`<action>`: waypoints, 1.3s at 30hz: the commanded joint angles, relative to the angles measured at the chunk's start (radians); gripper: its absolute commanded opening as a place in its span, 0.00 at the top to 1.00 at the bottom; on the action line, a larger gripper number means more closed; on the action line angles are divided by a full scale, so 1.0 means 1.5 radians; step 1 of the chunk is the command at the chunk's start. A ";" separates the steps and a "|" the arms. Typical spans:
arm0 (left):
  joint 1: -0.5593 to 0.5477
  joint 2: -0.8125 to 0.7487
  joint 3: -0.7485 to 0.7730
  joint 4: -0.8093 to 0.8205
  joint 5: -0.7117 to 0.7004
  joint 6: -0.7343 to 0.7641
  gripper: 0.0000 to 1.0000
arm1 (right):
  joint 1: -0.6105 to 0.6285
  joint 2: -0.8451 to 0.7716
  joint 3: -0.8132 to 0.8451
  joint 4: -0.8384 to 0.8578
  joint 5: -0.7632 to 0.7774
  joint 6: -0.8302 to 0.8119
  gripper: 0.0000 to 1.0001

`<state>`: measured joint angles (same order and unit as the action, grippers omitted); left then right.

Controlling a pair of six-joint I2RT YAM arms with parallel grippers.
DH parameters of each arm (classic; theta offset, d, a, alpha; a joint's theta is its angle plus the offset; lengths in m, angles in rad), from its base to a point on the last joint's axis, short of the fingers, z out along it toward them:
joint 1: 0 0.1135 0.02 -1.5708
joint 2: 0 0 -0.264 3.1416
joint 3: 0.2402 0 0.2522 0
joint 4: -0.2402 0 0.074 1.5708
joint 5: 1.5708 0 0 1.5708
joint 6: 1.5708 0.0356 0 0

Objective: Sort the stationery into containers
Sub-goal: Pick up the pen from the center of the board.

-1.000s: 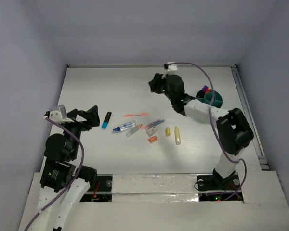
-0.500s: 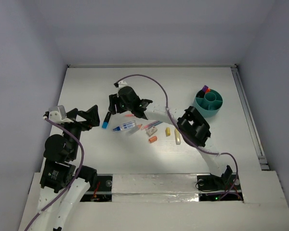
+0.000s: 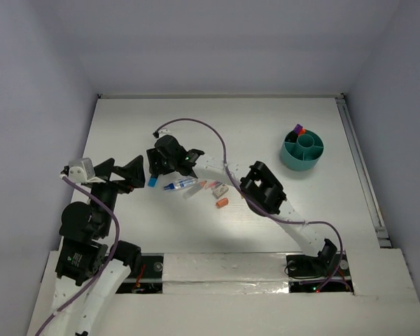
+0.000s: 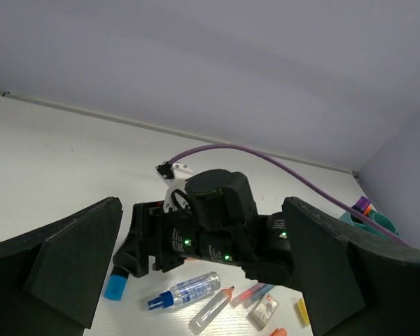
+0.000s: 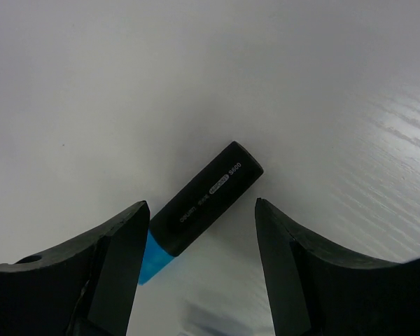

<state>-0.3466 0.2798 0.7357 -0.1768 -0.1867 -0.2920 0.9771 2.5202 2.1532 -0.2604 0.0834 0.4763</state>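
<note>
Though body black, highlighter (image 5: 204, 198) has blue end.

So the right arm (image 3: 262, 192) is being swung clear across the table (image 3: 126, 119), away from the teal organiser (image 3: 292, 157) and over to the left side. The right gripper (image 3: 155, 168) is now being held right over the black-and-blue highlighter (image 5: 199, 203), jaws apart on either side of it and not touching it. The yellow markers and the thin pink pen are being covered up by the arm, so they're not being picked up in the top view anymore.
</note>
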 commanded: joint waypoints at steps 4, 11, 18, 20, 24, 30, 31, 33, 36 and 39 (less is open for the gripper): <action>-0.015 -0.024 0.009 0.026 0.001 -0.004 0.01 | 0.016 0.045 0.071 -0.032 0.040 0.022 0.31; -0.035 -0.035 0.010 0.023 -0.002 -0.006 0.01 | 0.030 0.117 0.147 -0.059 0.063 0.006 0.32; -0.035 -0.044 0.010 0.021 -0.007 -0.008 0.01 | 0.059 0.126 0.136 -0.036 0.091 -0.043 0.34; -0.035 -0.044 0.010 0.020 -0.007 -0.009 0.01 | 0.065 0.133 0.139 -0.037 0.103 -0.067 0.38; -0.035 -0.044 0.011 0.021 -0.005 -0.010 0.01 | 0.078 0.147 0.147 -0.042 0.133 -0.117 0.41; -0.035 -0.042 0.009 0.022 -0.003 -0.010 0.01 | 0.084 0.161 0.139 -0.042 0.163 -0.168 0.48; -0.035 -0.042 0.009 0.024 -0.003 -0.010 0.01 | 0.084 0.162 0.137 -0.038 0.166 -0.175 0.48; -0.035 -0.040 0.009 0.024 -0.002 -0.009 0.01 | 0.084 0.166 0.134 -0.025 0.165 -0.206 0.49; -0.035 -0.038 0.010 0.027 -0.001 -0.010 0.01 | 0.084 0.187 0.161 -0.027 0.172 -0.248 0.50; -0.035 -0.038 0.009 0.026 -0.002 -0.010 0.01 | 0.084 0.204 0.176 -0.019 0.167 -0.277 0.53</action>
<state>-0.3927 0.2241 0.7357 -0.1768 -0.1921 -0.2985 1.0954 2.7312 2.4065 -0.2222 0.3328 0.1490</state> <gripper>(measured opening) 0.990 0.479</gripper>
